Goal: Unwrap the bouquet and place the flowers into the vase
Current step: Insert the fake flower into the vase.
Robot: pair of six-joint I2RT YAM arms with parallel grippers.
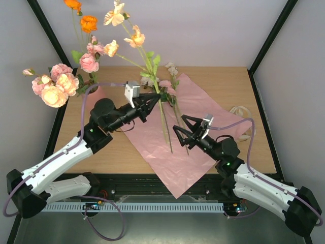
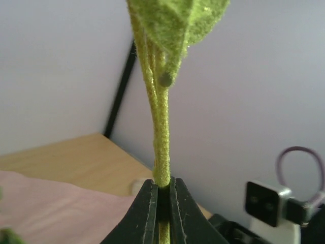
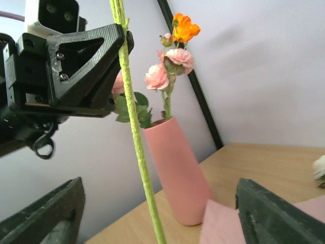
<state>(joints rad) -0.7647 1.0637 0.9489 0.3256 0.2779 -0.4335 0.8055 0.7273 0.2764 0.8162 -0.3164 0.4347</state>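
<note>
Left gripper (image 2: pixel 162 189) is clamped tight on a green flower stem (image 2: pixel 161 147), holding it upright over the pink wrapping sheet (image 1: pixel 157 152). Right gripper (image 1: pixel 179 123) has its jaws spread wide just short of the stem's lower end, touching nothing. Vase (image 3: pixel 180 178) stands back left on the table (image 1: pixel 223 86) with several flowers (image 1: pixel 56 86) in it

Salmon vase (image 3: pixel 177 173) upright, flowers (image 3: pixel 172 61) inside — stem (image 3: pixel 139 152) aloft

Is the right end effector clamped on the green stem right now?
No, the right end effector stands wide open, and the green stem passes ahead of its two tips without touching either.
</note>
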